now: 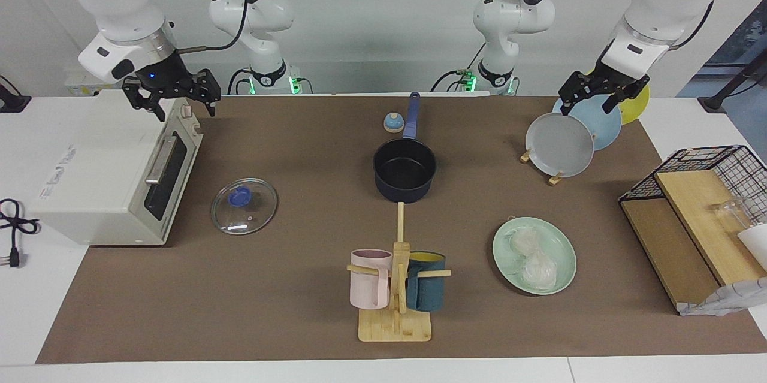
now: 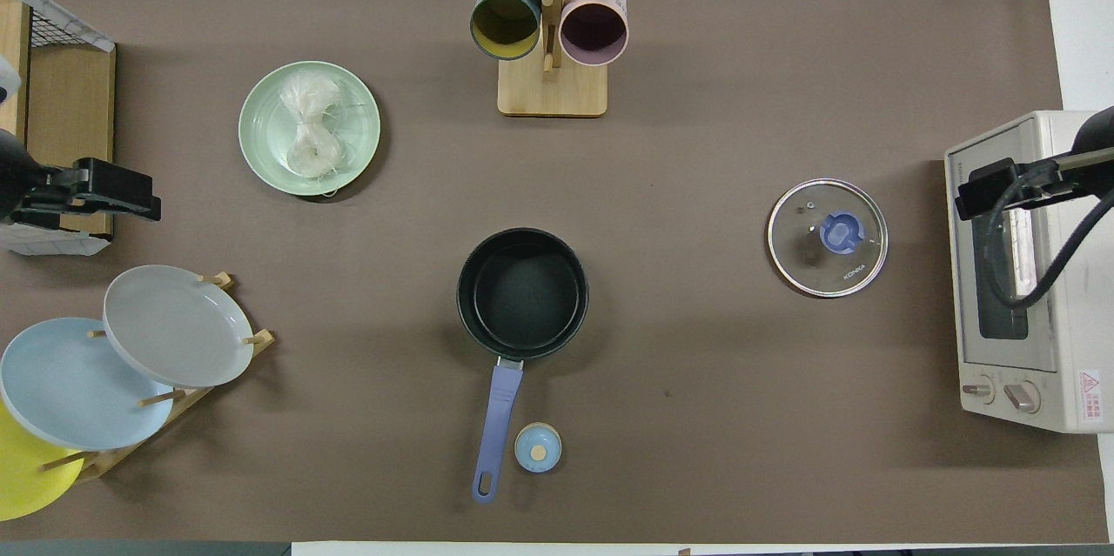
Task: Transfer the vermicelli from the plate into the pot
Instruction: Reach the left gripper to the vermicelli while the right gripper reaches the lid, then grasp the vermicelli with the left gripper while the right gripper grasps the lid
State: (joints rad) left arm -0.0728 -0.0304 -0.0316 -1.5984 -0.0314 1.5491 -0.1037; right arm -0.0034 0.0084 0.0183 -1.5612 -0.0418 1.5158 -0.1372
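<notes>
Two grippers, both raised with fingers spread, holding nothing: right gripper (image 1: 171, 97) at upper left of the facing view over the toaster oven (image 1: 114, 176); left gripper (image 1: 602, 94) at upper right over three racked plates (image 1: 563, 144). One pot (image 1: 404, 170), center frame, interior bare, handle toward the robots. One glass lid (image 1: 244, 205) flat, left of center. One mint-green plate (image 1: 534, 247), lower right, holds one bundle of vermicelli (image 1: 533, 258). Two mugs (image 1: 370, 278) hang on the stand, bottom center.

left tool (image 1: 602, 93): raised, fingers spread | right tool (image 1: 171, 95): raised, fingers spread
</notes>
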